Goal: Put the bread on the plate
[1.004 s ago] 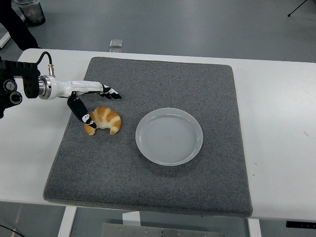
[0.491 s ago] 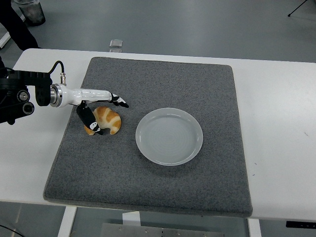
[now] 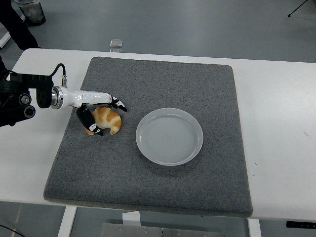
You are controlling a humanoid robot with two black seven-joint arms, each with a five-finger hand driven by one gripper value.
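A coarse, matt grey felt-like mat [image 3: 163, 163] is covering the smooth white table [image 3: 281, 123]. The plate [image 3: 169, 136] is showing a smooth, faintly glossy pale surface, like plastic. The bread [image 3: 109, 119] is looking golden and slightly shiny on its ridged crust. The left hand [image 3: 98, 106] is gleaming with glossy white and black plastic shells, joined to a polished metal wrist ring [image 3: 58, 97].

Bright, even light; sharp focus
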